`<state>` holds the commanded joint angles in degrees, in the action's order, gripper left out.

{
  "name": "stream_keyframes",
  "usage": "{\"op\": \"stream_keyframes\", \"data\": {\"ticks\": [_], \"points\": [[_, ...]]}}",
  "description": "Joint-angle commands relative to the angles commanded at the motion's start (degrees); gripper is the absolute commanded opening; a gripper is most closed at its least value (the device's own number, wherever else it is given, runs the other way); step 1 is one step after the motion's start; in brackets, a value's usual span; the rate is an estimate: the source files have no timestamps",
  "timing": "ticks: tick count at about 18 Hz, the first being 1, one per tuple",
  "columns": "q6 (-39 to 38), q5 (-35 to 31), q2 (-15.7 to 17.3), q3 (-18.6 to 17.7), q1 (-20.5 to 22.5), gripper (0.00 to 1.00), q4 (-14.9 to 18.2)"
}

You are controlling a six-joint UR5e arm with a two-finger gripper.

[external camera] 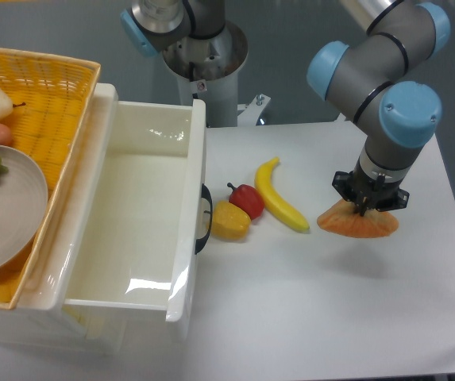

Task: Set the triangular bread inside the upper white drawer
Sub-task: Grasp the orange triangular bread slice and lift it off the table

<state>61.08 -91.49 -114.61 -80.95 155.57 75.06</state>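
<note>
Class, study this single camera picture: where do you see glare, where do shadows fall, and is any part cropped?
Camera view: glare streaks on the upper white drawer floor and rim; a soft shadow on the table under the triangular bread at the gripper; the basket and plate are cropped at the left edge.

I see my arm (386,71) bent at the elbow over the table's right side, wrist pointing straight down. My gripper (368,208) hangs vertical, its fingers drawn close together, clamped on the triangular bread (358,222)
</note>
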Motion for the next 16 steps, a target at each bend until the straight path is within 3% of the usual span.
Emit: {"op": "stream_keyframes", "data": {"ticks": [7, 14, 16], "points": [[-3.2, 2.2, 2.7, 2.0, -0.8, 0.00, 4.0], [-8.5, 6.2, 10.8, 1.9, -3.3, 0.00, 7.9], [-9.5, 7.9, 11.6, 1.9, -3.6, 0.00, 8.0]]}}
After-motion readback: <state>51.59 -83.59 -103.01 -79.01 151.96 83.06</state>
